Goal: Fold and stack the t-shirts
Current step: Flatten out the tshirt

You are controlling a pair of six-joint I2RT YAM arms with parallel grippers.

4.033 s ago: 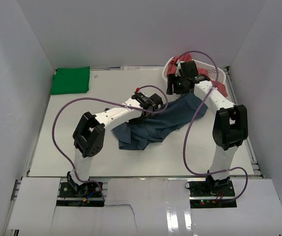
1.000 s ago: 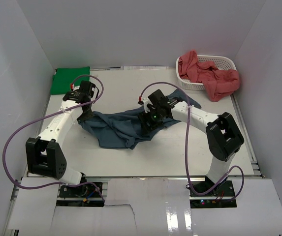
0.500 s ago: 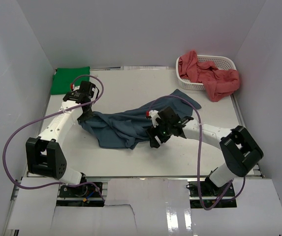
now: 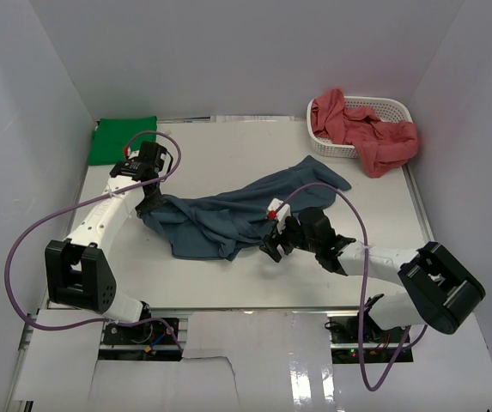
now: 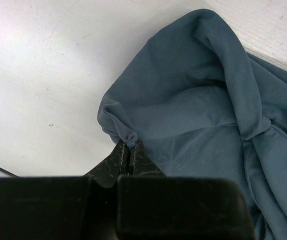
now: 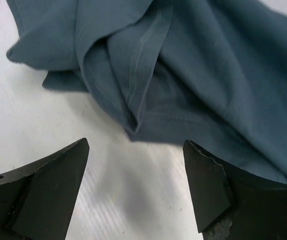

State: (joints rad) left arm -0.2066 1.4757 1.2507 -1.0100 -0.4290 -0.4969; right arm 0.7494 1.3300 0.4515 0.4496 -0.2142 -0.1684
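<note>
Right pincer (image 6: 135, 150) has let go and dropped to the blue shirt's (image 4: 220, 219) near hem, jaws released; left pincer (image 5: 128, 151) stays clenched on a corner.

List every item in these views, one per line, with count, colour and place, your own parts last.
slate blue t-shirt: one, crumpled, middle of the table
green t-shirt: one, bright green, folded, far left corner
salmon red t-shirts: count unclear, heaped in the basket and spilling over its right rim
basket: one, white perforated, far right corner
table: one, white
cables: two, purple, one looping off each arm
left arm: one, white and black, jaws shut on the slate blue t-shirt's left edge
right arm: one, white and black, jaws open at that shirt's near edge, holding nothing
</note>
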